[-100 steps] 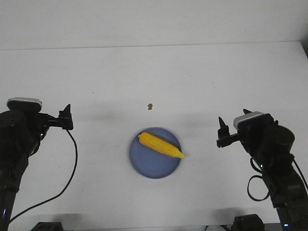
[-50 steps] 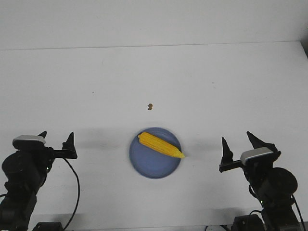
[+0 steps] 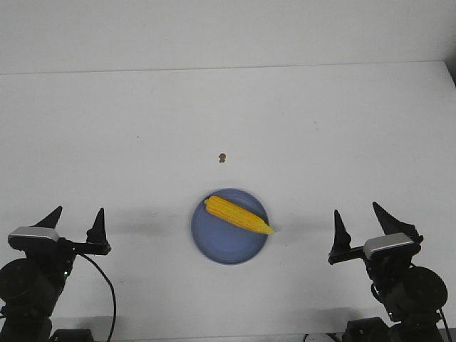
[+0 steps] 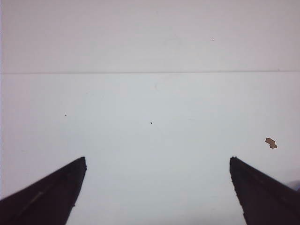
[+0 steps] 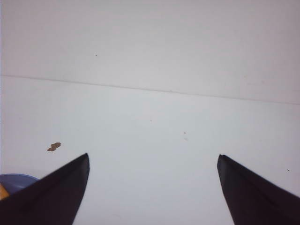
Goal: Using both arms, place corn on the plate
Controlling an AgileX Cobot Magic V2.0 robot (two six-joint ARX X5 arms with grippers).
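Note:
The yellow corn [image 3: 238,215] lies across the blue plate [image 3: 221,246] near the table's front centre, its pointed tip over the plate's right rim. My left gripper [image 3: 77,216] is open and empty at the front left, well apart from the plate. My right gripper [image 3: 358,214] is open and empty at the front right, also apart from it. The left wrist view shows its open gripper [image 4: 158,159] over bare table. The right wrist view shows its open gripper [image 5: 153,155], with a sliver of the plate [image 5: 16,180] and corn [image 5: 3,191] at the edge.
A tiny brown speck [image 3: 222,157] lies on the white table beyond the plate; it also shows in the left wrist view [image 4: 270,143] and the right wrist view [image 5: 54,146]. The table's far edge [image 3: 228,68] meets a white wall.
Both arms have drawn back toward the front and lowered, away from the plate, with their grippers open. The corn and plate have not moved.

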